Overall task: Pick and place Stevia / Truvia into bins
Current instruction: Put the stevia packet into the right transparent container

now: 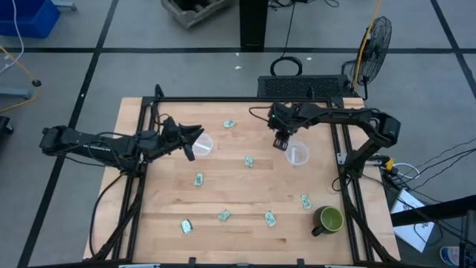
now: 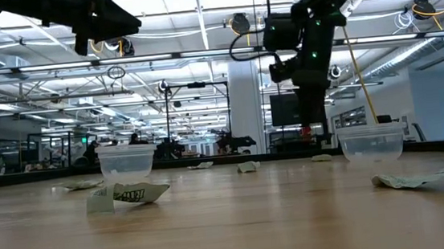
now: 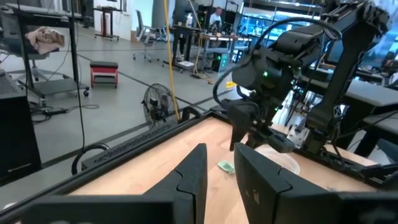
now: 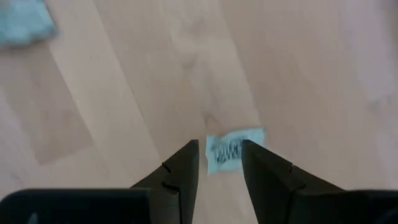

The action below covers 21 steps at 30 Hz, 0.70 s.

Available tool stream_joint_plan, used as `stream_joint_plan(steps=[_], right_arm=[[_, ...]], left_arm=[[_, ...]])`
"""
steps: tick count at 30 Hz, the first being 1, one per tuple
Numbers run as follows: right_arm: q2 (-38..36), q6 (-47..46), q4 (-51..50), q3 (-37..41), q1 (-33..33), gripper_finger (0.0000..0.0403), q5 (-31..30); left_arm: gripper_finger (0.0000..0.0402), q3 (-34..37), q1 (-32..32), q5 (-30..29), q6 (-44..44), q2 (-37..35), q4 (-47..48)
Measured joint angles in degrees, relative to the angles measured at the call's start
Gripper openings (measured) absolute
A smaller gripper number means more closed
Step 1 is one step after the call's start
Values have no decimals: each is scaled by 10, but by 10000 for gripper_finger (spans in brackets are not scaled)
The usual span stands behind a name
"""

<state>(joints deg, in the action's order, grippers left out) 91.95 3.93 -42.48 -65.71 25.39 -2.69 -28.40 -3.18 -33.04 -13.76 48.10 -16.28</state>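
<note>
Two clear cups stand on the wooden table, the left cup [image 1: 202, 143] [image 2: 126, 161] and the right cup [image 1: 298, 155] [image 2: 371, 142]. Several pale green sachets lie scattered flat, among them a sachet [image 1: 248, 161] between the cups and a sachet [image 1: 229, 123] nearer the far edge. My right gripper [image 1: 280, 143] [image 4: 221, 152] hangs open beside the right cup, pointing down. A printed sachet [image 4: 233, 149] lies on the wood below it and shows between its fingertips. My left gripper [image 1: 190, 149] [image 3: 221, 168] is open, raised next to the left cup.
A dark green mug [image 1: 328, 219] stands near the table's right near corner. More sachets lie along the near side, such as the sachet [image 1: 224, 215] and the sachet [image 1: 305, 200]. Black frame rails run along the table's left, right and far edges.
</note>
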Motion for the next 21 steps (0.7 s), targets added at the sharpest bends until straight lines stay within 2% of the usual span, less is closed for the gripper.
stream_joint_plan(steps=[6,14,18,21], right_arm=[[12,-4,-18,-5,-14,116,-33],[98,-13,-24,-4,-31,116,-37],[122,-15,-25,-4,-31,116,-101],[128,-17,-26,-4,-31,116,-121]], left_arm=[[86,0,0,0,1,0,-3],[86,0,0,0,1,0,9],[85,0,0,1,1,0,18],[86,0,0,1,1,0,26]])
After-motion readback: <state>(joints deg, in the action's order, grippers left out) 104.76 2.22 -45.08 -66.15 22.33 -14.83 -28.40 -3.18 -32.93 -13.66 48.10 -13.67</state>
